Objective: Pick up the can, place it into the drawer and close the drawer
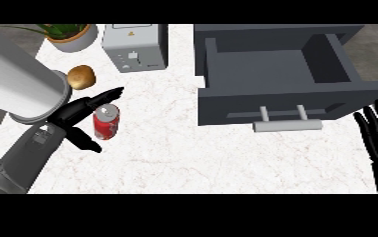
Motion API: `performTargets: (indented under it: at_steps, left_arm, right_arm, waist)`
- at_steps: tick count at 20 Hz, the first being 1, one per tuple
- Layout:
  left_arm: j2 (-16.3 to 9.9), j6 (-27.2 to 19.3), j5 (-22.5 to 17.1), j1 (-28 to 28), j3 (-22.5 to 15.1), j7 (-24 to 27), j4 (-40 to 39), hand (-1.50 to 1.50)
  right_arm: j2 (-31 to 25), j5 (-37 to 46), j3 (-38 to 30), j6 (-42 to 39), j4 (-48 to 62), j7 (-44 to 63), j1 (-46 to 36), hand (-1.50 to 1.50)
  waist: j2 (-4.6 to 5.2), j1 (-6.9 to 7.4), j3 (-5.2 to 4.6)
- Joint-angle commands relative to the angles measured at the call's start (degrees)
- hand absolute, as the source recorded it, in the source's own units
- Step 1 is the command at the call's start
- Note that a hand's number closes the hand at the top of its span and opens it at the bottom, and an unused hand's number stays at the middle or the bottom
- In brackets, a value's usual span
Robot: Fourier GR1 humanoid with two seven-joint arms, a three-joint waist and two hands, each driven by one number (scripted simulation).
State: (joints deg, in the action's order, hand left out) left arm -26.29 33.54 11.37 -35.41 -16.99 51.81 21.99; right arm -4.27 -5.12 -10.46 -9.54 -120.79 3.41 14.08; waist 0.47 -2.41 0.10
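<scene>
The left hand (74,115) comes in from the lower left on its grey forearm, fingers spread and relaxed on either side of the red can (105,122). One finger stretches up past the can's top, the thumb angles down below it, and nothing is curled round the can. The can stands upright on the white marbled counter (184,151), well to the left of the drawer (284,76), silver lid showing.

Over at the right edge only the dark fingertips of the right hand (367,131) show, just beside the drawer's front corner; whether they are curled or straight I cannot tell.

The drawer is a dark grey box pulled wide open, its inside bare to look at, with a pale bar handle (288,125) on the front panel facing the robot.

Behind the can lies a brownish potato (81,76), close to a large white cylinder (26,88) at the left edge. Further back stands a silver toaster (134,47), and a potted plant (70,35) sits in the far left corner
</scene>
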Motion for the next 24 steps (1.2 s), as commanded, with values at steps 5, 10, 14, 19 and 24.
performTargets:
  at_steps: [5,10,14,19,24]
  left_arm:
    - [3.7,10.6,0.1,1.3,-3.4,7.6,-0.5,1.5]
    - [4.1,11.8,-1.7,2.2,-3.6,8.3,-0.1,1.5]
    - [5.7,13.1,-3.2,2.5,-4.4,6.0,0.6,1.5]
    - [7.8,-3.3,-15.6,4.8,8.8,-4.1,-1.9,1.5]
    - [9.4,-23.1,-27.1,6.6,22.4,-9.3,-3.7,1.5]
  right_arm:
    - [1.4,0.5,1.1,1.8,-1.4,2.5,-1.5,-1.5]
    - [0.0,-2.1,-0.9,-0.8,-1.6,1.0,1.3,-1.5]
    - [-0.1,-2.1,-2.5,0.0,-1.4,0.7,1.3,-1.5]
    - [0.5,-1.9,-2.2,0.7,-3.3,2.2,2.2,-1.5]
    - [0.8,-1.9,-3.1,0.9,-5.0,2.2,4.5,-1.5]
  waist:
    - [0.2,0.53,-0.31]
    - [0.18,0.03,-0.28]
    - [0.15,0.3,-0.26]
    - [-0.44,2.88,-0.17]
    - [-0.99,3.99,-0.06]
